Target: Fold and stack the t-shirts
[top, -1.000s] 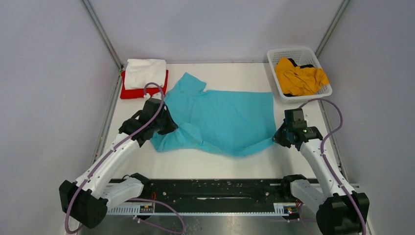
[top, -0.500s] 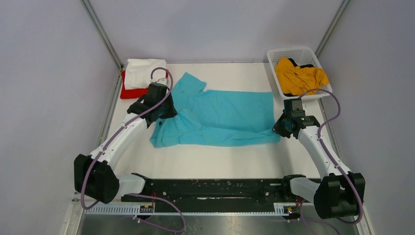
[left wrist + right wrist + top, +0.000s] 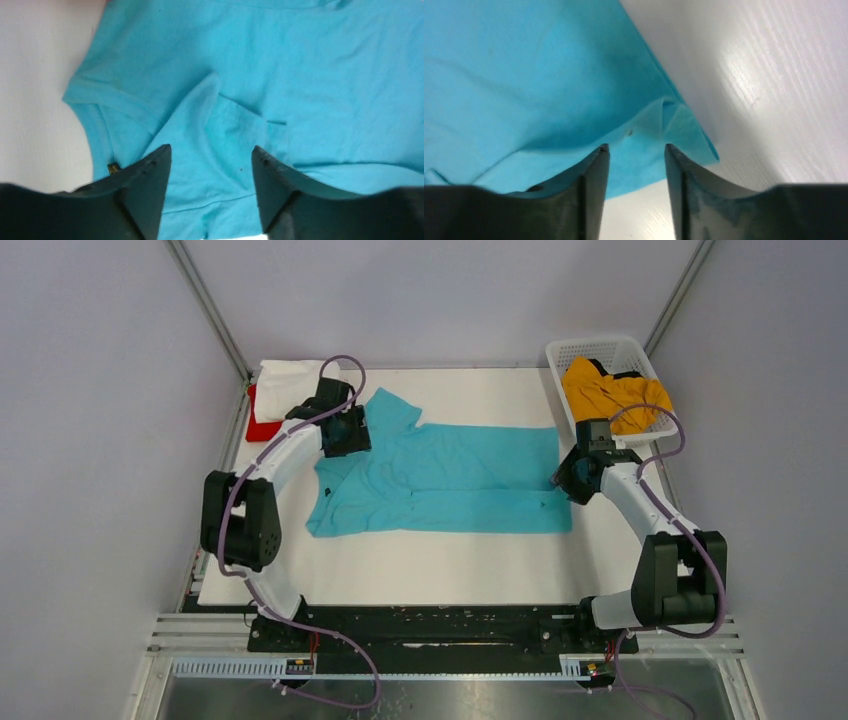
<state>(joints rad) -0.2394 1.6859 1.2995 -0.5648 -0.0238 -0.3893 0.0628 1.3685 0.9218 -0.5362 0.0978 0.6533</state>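
Observation:
A turquoise t-shirt [image 3: 450, 480] lies folded lengthwise across the middle of the table, collar end to the left. My left gripper [image 3: 348, 435] hovers over that collar end, jaws open, with the cloth [image 3: 280, 75] lying loose beneath it [image 3: 210, 150]. At the shirt's right edge my right gripper [image 3: 562, 480] is open too, and a folded corner of the turquoise cloth [image 3: 524, 75] rests under its fingertips [image 3: 636, 147]. A white t-shirt [image 3: 290, 375] sits folded on a red t-shirt [image 3: 258, 427] at the back left. The mustard yellow t-shirt [image 3: 610, 395] lies crumpled in a basket.
The white lattice basket [image 3: 600, 345] stands at the back right corner, close behind my right arm. The white table [image 3: 400, 570] runs bare from the shirt to the near edge. Grey walls and metal frame posts close in both sides.
Both arms reached away from me, carrying the shirt's near edge over onto its far half. Both grippers, shut before, have opened and let go of the cloth.

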